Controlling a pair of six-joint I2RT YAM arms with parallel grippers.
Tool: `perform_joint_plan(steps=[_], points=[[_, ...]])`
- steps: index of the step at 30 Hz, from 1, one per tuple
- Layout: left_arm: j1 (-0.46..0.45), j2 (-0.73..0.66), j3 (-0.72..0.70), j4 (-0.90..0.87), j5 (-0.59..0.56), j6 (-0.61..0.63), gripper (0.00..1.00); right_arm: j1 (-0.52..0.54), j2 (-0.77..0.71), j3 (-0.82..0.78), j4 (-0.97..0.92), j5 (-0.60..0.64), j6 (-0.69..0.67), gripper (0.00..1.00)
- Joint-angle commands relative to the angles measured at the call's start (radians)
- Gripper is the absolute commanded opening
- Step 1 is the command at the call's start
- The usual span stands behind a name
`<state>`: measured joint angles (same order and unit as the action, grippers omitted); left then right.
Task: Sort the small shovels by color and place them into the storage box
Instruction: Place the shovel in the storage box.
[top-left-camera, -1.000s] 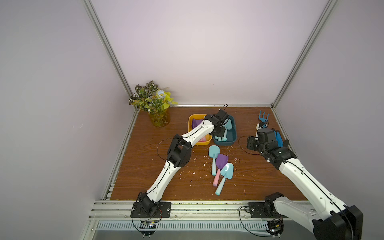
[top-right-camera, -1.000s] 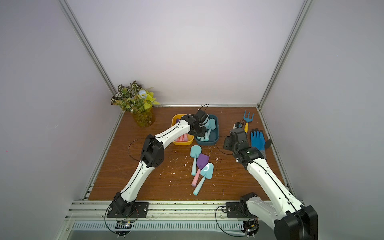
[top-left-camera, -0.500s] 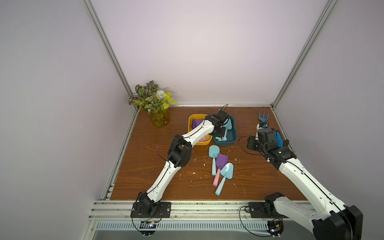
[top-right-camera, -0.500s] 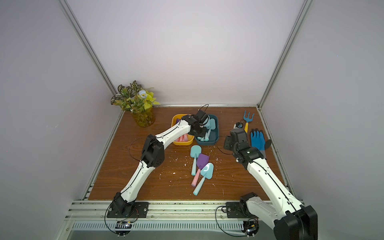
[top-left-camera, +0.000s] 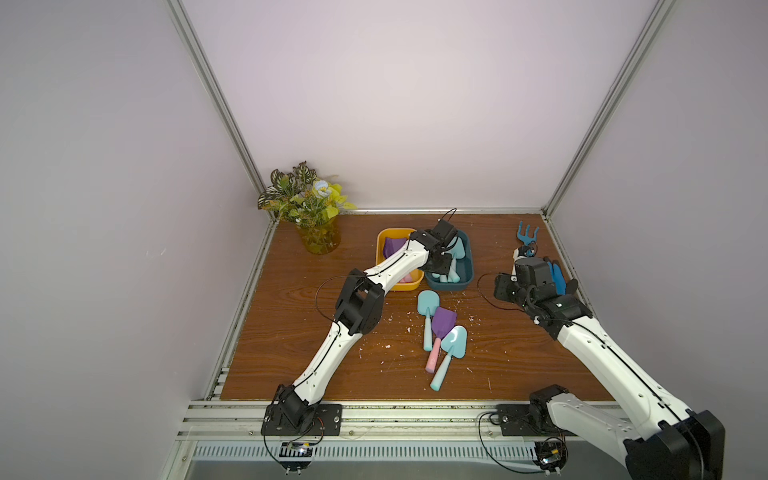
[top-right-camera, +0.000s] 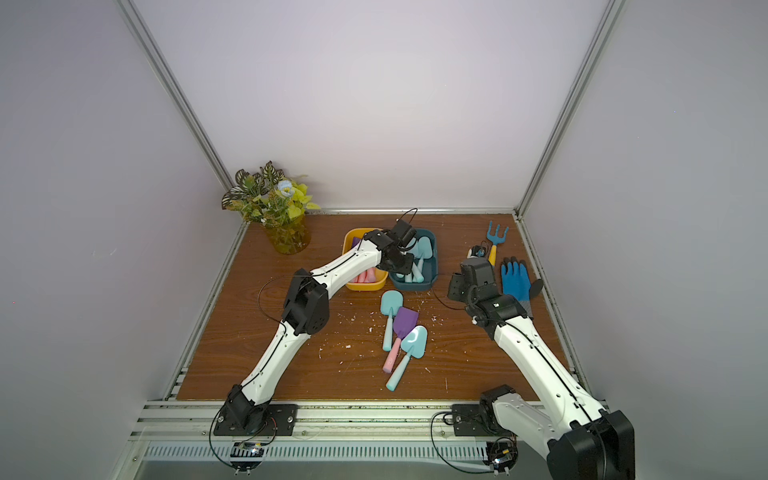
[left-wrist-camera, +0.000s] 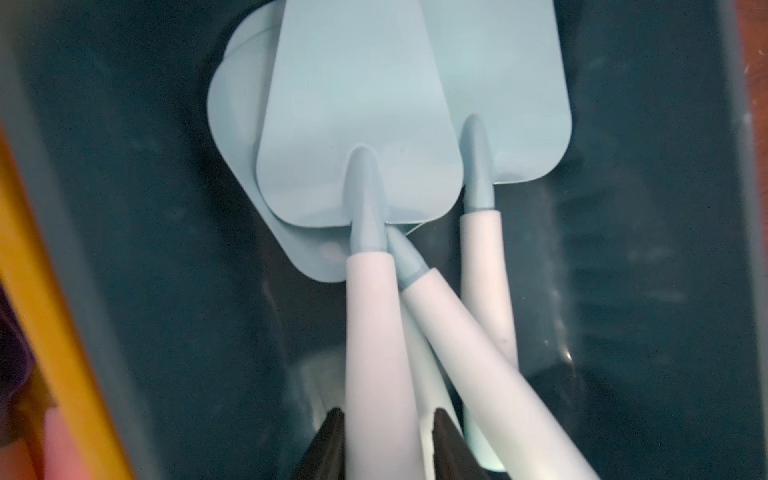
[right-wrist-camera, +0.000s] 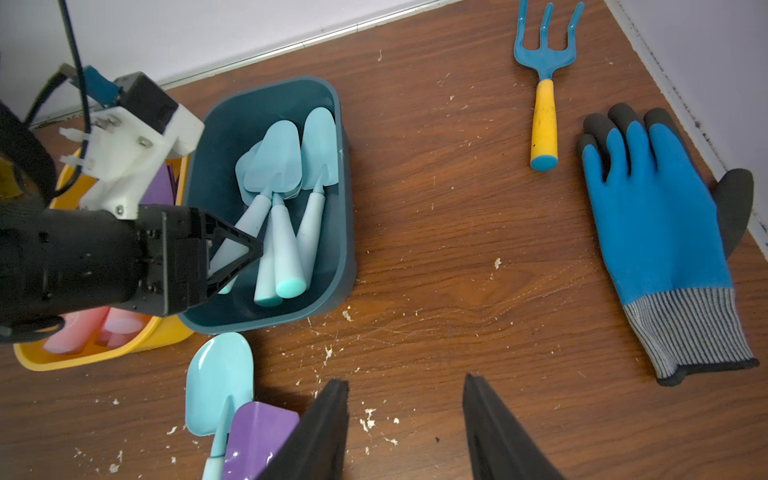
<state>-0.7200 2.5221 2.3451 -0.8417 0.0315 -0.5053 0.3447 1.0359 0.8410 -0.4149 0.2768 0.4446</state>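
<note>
**Placing a light-blue shovel in the teal box.** The light-blue shovel (left-wrist-camera: 365, 249) lies inside the teal box (right-wrist-camera: 347, 232). Its blade points toward the box's far wall. It is stacked on the other light-blue shovels (right-wrist-camera: 318, 145), and its handle crosses theirs.

The step in hand appears to be the let-go. To do it well, the jaws should part just enough to clear the handle. The arm should then rise straight out of the box, so the fingertips neither drag the top shovel nor snag the handles crowded beneath it. A sideways exit risks catching the box wall.

The left tool (left-wrist-camera: 386, 419) sits low inside the box, jaws narrow and straddling that handle near its end. Whether they pinch it or merely flank it cannot be told.

Against the teal box, on the left arm's side, stands the yellow box (top-left-camera: 405, 286), which holds pink-handled purple shovels (right-wrist-camera: 160, 189). In front of the teal box, toward the arm bases, 3 shovels lie on the tabletop (top-left-camera: 291, 332): 2 loose light-blue shovels (top-left-camera: 428, 305) and 1 loose purple shovel (top-left-camera: 444, 322).

The right tool (right-wrist-camera: 405, 380) hovers on the teal box's opposite side, jaws wide apart, empty and touching nothing. Farther from the box on that side lie a rake (right-wrist-camera: 542, 83) and a glove (right-wrist-camera: 656, 232).
</note>
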Motion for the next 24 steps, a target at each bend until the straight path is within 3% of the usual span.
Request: perform_joint_plan(steps=[1,9,18,24], points=[[0.011,0.003,0.017,-0.033,-0.018,0.001,0.41,-0.006,-0.005,0.004,0.021,-0.014,-0.012,0.51],[0.01,-0.068,0.012,-0.032,-0.031,0.012,0.56,-0.009,-0.007,0.011,0.018,-0.015,-0.012,0.51],[-0.03,-0.199,0.053,-0.029,-0.055,0.047,0.58,-0.009,-0.018,0.026,0.0,-0.034,0.005,0.51],[-0.046,-0.363,-0.063,-0.028,-0.14,0.053,0.6,-0.01,-0.034,0.052,-0.034,-0.065,0.018,0.52]])
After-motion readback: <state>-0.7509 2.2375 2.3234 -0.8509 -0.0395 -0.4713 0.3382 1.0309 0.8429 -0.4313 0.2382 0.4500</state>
